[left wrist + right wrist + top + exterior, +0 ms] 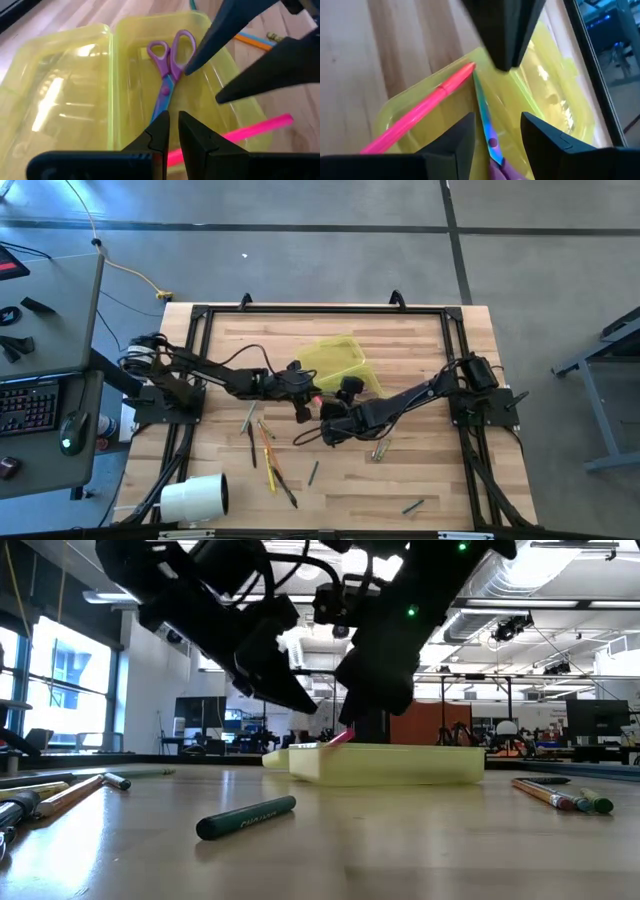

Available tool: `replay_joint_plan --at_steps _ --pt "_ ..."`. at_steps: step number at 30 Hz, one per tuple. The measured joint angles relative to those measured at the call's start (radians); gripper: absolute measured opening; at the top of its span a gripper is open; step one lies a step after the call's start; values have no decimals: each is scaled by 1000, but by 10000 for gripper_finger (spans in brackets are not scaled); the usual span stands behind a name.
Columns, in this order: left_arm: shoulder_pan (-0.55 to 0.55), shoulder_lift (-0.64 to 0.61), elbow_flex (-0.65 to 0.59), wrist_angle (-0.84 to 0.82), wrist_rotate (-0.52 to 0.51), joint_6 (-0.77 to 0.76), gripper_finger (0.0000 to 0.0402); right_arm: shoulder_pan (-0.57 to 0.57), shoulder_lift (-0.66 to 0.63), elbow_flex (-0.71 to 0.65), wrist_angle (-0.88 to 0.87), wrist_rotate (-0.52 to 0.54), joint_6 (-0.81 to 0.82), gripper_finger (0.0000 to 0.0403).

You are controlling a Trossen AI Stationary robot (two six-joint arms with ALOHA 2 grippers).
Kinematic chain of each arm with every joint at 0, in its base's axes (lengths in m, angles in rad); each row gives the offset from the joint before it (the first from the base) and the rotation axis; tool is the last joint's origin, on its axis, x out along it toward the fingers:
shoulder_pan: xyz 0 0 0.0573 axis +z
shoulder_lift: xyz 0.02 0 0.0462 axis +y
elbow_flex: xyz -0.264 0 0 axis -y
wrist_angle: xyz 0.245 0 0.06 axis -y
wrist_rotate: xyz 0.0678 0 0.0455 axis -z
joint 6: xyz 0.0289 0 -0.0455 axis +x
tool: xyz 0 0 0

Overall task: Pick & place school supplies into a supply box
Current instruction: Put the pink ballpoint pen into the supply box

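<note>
Purple-handled scissors (169, 70) inside translucent yellow-green supply box (65, 95)

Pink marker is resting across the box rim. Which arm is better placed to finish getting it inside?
Probably the left. The left gripper is nearly shut just above the pink marker at the supply box rim. The right gripper is open over the box too, but above the scissors lying inside.

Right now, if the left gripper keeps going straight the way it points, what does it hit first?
Probably the purple-handled scissors lying in the translucent yellow-green supply box; left gripper holds nothing. Depth is uncertain.
</note>
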Motion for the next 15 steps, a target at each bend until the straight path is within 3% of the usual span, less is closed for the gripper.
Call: replay_joint_plan --at_steps 5,7,9,11,15 --pt "0 -75 0 -54 -28 65 74 40 -21 0 117 56 -62 141" --pt "0 -94 0 -48 -62 102 74 51 -33 1 223 -16 -65 140" --pt "0 -109 0 -52 -103 131 74 55 -34 3 315 -153 -65 140" --pt "0 -113 11 -41 -138 151 74 58 -29 -4 326 -259 -35 138" --pt "1 -112 36 -50 -133 156 74 49 -23 -53 296 -300 110 128"
